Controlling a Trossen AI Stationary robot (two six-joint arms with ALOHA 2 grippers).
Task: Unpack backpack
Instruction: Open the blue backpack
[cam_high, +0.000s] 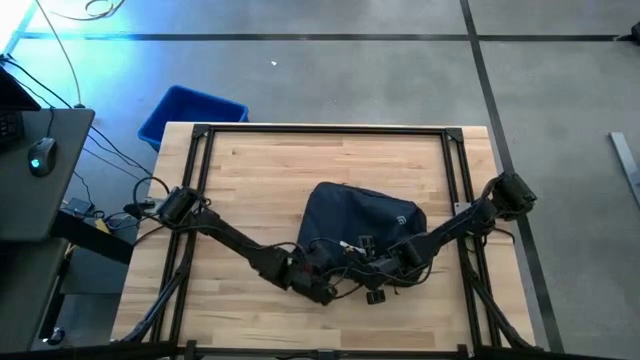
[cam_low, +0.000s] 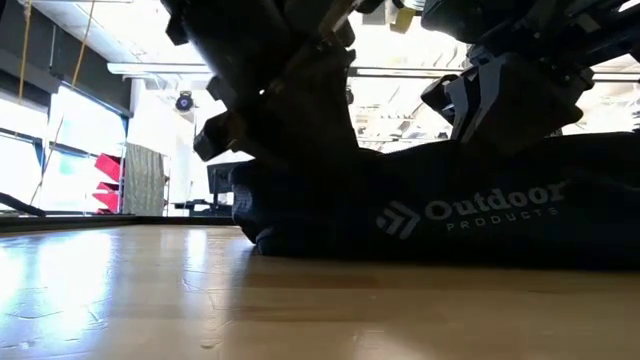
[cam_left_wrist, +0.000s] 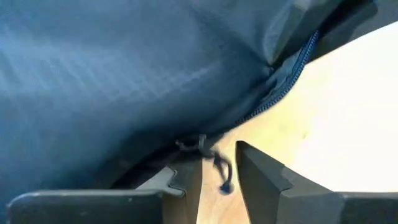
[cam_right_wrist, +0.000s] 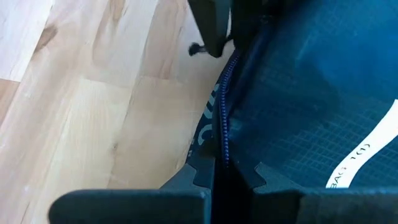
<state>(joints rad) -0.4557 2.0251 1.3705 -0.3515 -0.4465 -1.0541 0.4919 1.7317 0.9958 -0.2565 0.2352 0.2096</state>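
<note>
Left hand (cam_left_wrist: 217, 177) fingers apart w/ zipper pull (cam_left_wrist: 214, 163) between, right hand (cam_right_wrist: 233, 171) clamped on backpack (cam_high: 365, 222) zipper edge

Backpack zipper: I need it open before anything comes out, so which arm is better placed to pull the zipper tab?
Probably the left. The left gripper has its fingers apart with the zipper pull hanging between them. The right gripper is shut on the backpack at its zipper seam, seemingly holding it steady.
</note>
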